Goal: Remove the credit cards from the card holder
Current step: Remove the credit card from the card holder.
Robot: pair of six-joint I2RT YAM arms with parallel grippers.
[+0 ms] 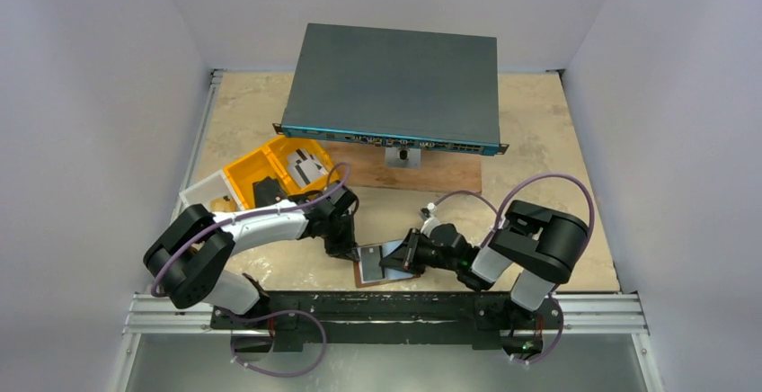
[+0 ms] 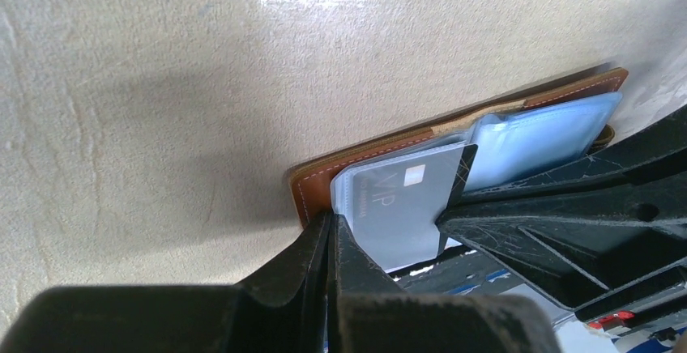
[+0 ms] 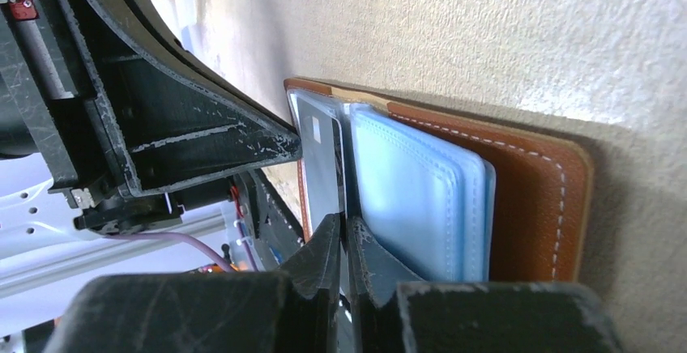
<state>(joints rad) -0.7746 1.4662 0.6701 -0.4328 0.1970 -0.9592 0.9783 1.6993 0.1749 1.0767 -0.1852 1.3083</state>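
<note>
Jaws of the right gripper (image 3: 342, 236) are being clenched on the edge of a grey credit card (image 3: 318, 171); jaws of the left gripper (image 2: 328, 236), fully shut, are being pressed against a corner of the card holder (image 2: 567, 94); the holder is being pinned open at six o'clock on the table (image 1: 557, 140), between the arms.

card holder (image 3: 539, 191): brown grained leather, pale stitching; pockets (image 3: 413, 191) of glossy pale-blue clear plastic. credit card (image 2: 401, 203): smooth grey, slight sheen. table (image 2: 162, 70): rough, matt beige.
</note>
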